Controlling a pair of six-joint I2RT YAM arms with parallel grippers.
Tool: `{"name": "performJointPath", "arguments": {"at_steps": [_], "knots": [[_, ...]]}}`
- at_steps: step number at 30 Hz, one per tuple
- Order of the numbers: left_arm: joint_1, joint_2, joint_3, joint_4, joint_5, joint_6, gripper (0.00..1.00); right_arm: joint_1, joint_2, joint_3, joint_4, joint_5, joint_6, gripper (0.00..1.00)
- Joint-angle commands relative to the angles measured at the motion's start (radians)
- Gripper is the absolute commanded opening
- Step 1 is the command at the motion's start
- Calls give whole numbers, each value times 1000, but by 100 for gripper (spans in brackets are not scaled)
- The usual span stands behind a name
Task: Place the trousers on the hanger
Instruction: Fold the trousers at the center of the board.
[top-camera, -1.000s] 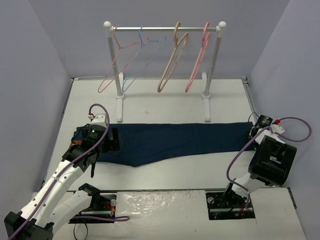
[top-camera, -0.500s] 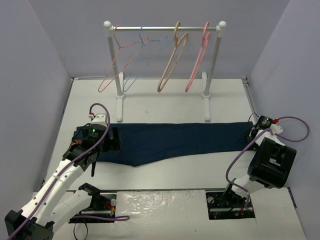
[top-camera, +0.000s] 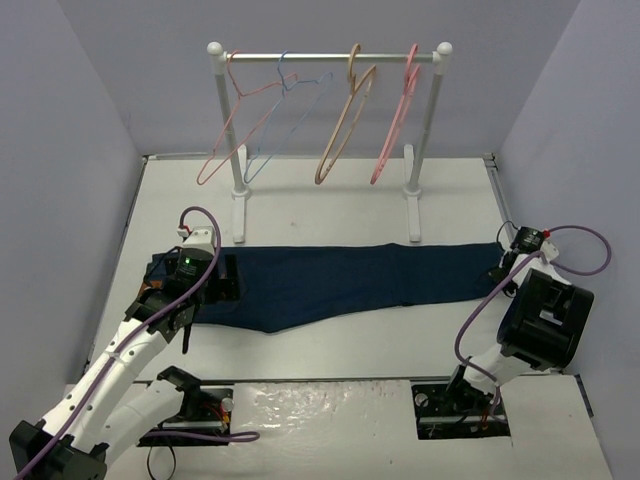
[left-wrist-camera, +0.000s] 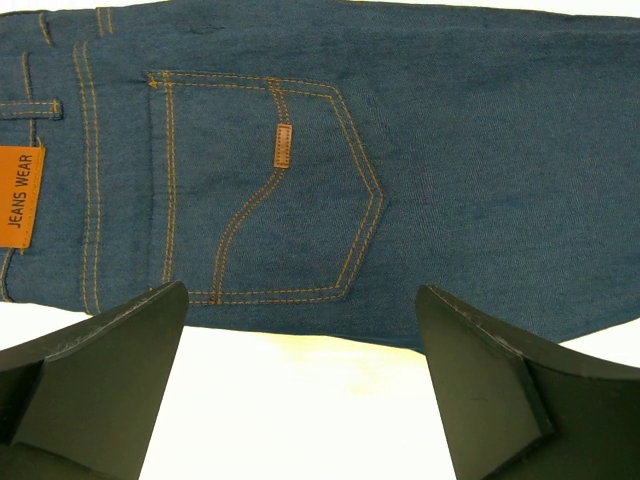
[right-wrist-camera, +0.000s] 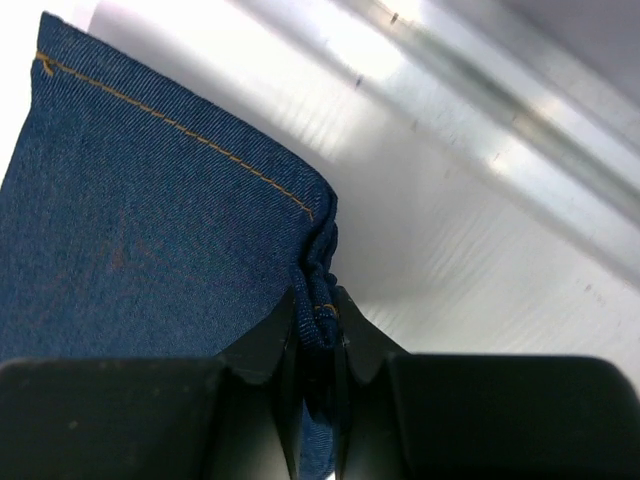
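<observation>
Denim, dark navy with tan-orange topstitching, makes up the trousers (top-camera: 330, 282), which are laid flat and stretched lengthwise across the smooth white table (top-camera: 330, 205), with the waist toward the left arm and the leg ends toward the right arm. In the left wrist view the weave is seen as fine and even, a curved back pocket (left-wrist-camera: 265, 190) is outlined in double stitching, and a small brown patch (left-wrist-camera: 20, 195) printed "JEANS WEAR" is sewn at the waistband. The left gripper (left-wrist-camera: 300, 292) is held above the near edge of the waist end with its dark, wedge-shaped fingers spread wide apart and nothing between them. The right gripper (right-wrist-camera: 315, 300) is closed tight on a corner of the leg hem (right-wrist-camera: 180, 125), and the cloth is bunched into small puckers where it is pinched. The hanger (top-camera: 343, 130), tan, wood-coloured and thicker than the light-blue one, is hung from the metal rail (top-camera: 330, 58) of a white rack (top-camera: 237, 190) at the back of the table, between a thin light-blue hanger (top-camera: 285, 120) and a thick pink hanger (top-camera: 397, 120). The trousers are kept well apart from it, lying just in front of the rack's feet.
</observation>
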Motion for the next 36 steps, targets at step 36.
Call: {"name": "performJointPath", "arguments": {"at_steps": [36], "knots": [[-5,-37,18,50,29,-1,97,482,-380,564,-241,-225,-207,0]]}}
